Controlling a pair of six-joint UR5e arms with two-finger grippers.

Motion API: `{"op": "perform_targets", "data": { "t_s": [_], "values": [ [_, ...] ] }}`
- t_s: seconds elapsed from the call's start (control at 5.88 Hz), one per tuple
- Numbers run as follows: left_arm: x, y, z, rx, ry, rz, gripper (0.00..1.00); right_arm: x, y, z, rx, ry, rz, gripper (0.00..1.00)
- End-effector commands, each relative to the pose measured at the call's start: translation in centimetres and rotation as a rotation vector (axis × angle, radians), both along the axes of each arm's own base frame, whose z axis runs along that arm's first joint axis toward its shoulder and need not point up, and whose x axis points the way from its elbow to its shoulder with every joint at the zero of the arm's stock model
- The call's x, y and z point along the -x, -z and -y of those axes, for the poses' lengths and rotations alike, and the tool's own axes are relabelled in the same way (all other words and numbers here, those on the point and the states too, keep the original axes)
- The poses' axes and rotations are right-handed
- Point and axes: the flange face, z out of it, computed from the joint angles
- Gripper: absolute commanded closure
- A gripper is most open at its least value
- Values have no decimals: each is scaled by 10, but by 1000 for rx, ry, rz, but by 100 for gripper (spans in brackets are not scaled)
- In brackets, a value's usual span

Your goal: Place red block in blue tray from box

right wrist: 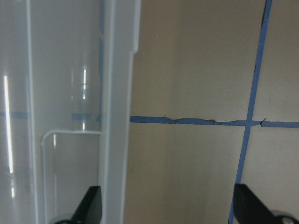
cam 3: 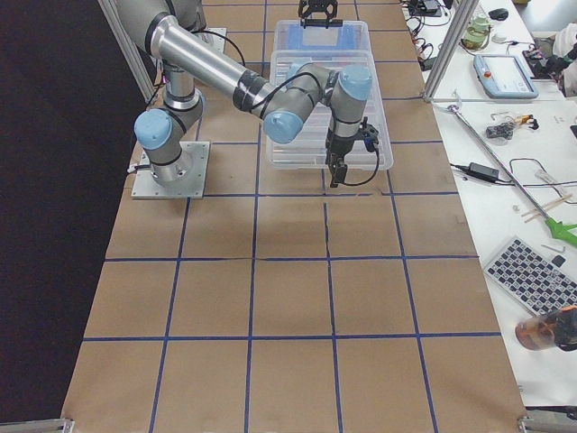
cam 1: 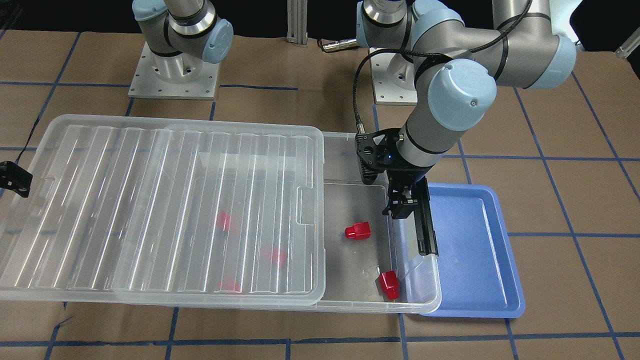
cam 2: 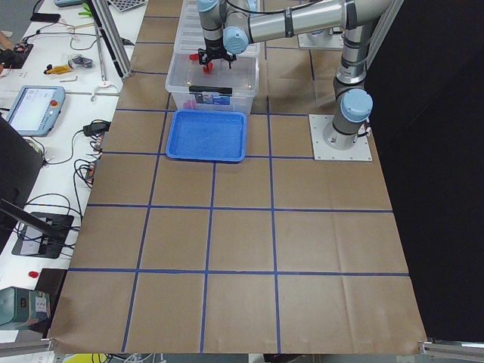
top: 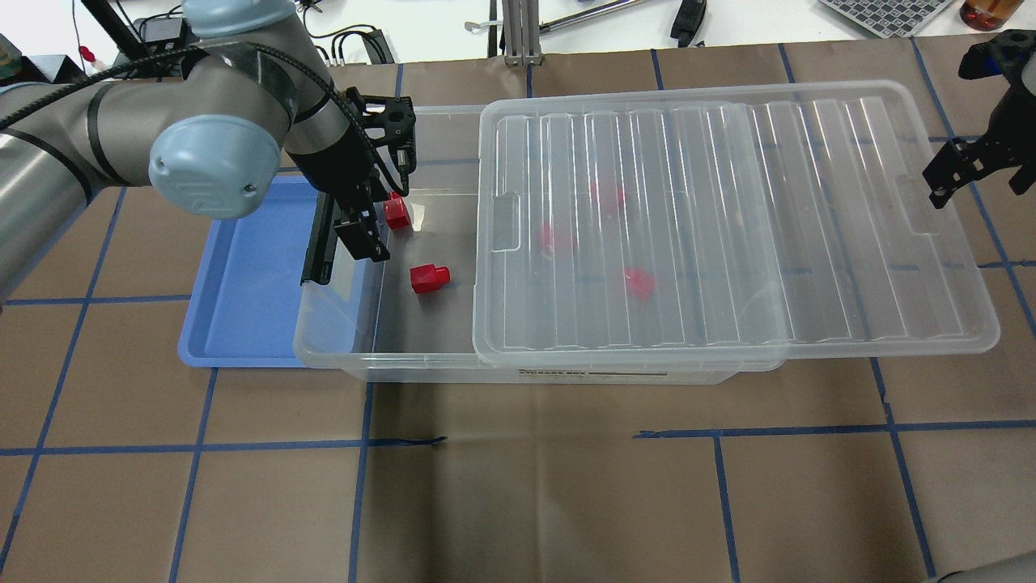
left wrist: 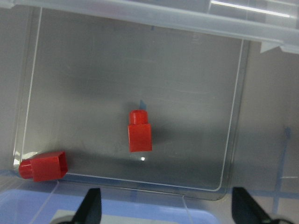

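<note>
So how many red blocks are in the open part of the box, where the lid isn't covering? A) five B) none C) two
C: one red block and a second red block lie on the uncovered floor of the box, while three more only show blurred through the lid.

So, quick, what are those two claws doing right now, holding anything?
Left gripper: open, empty, at the box's uncovered end.
Right gripper: open, empty, at the lid's edge.
</note>
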Motion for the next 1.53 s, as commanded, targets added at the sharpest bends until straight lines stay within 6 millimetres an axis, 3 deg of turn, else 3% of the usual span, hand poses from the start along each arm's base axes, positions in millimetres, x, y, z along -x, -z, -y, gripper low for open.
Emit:
{"op": "perform_targets", "data": {
  "t_s": [0.0,0.17,0.34,0.51,0.68,0.85,1.36],
  "values": [
    [2,57,-8,43,-1,-7,3,-18,-52,7,78,26,-1,0],
    [3,79,-3,39,4,-6,3,-53,-72,10,74,68,18,0],
    [15,89,-1,53,24,-4,3,-109,-98,12,78,113,25,0],
    [23,107,6,80,36,-7,3,-170,-111,12,77,172,55,0],
    [29,127,9,69,48,-3,3,-219,-115,8,80,232,91,0],
    [29,128,10,70,53,2,3,-255,-113,1,58,240,142,0],
    [26,142,10,44,41,3,3,-272,-109,-9,-1,295,165,0]
  ]
}}
